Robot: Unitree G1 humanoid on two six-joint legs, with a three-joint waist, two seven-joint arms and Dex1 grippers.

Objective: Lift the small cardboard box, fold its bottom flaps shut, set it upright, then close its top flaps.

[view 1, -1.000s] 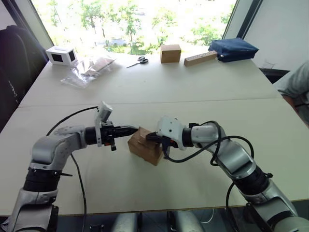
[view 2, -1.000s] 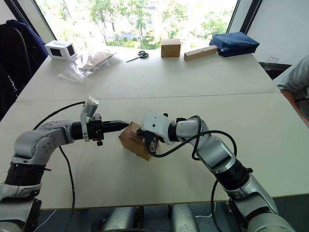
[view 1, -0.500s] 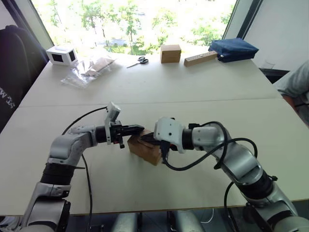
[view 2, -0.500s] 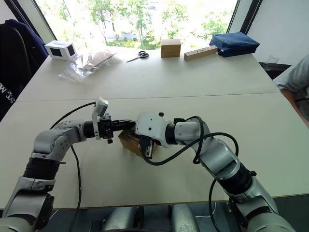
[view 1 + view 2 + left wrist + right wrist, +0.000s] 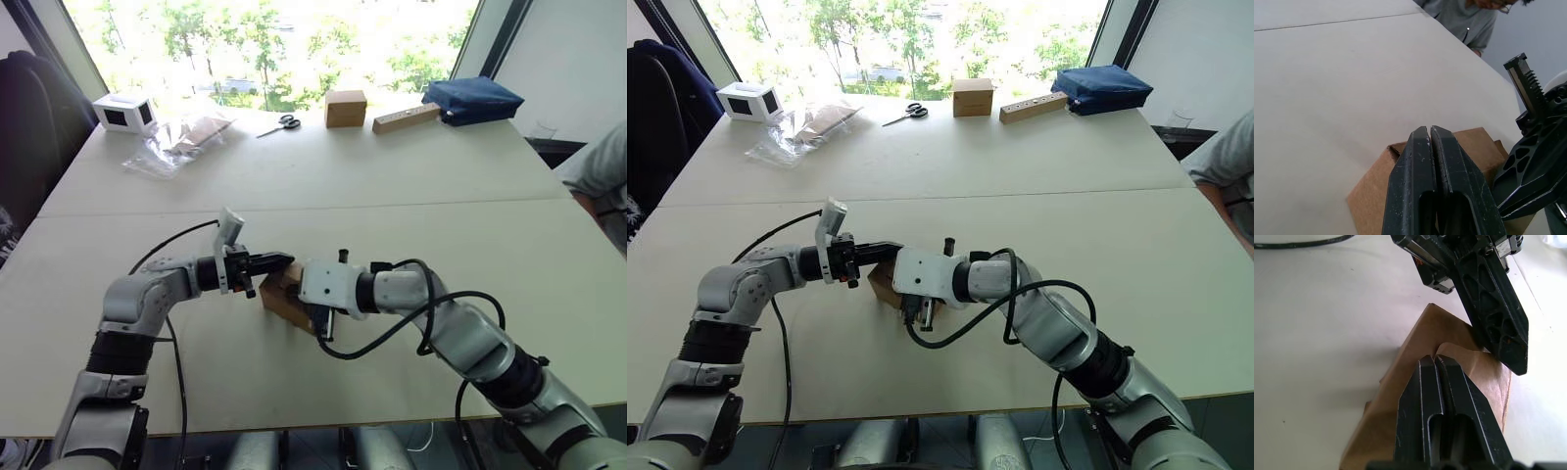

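1. Together at centre table, both grippers press in on the small cardboard box: the left gripper, its two black fingers closed flat against each other and holding nothing, reaches over the box's upper edge from the robot's left.
2. Opposite it, the right gripper also has its fingers shut with nothing between them, their tips resting on a raised flap seam of the box. Judged from the poses, closed fingers serve here as blunt pushers for folding flaps rather than as clamps.
3. The box rests flat on the table, wedged between the two grippers. That suggests the flap-folding step is under way, with the box already set upright.
4. Well beyond the box, by the window, lie scissors, a smaller tan cube, a wooden block, a blue bag, a white box with dark panels and clear plastic bags.
5. Far to the box's right, a person's grey sleeve shows at the table's edge.
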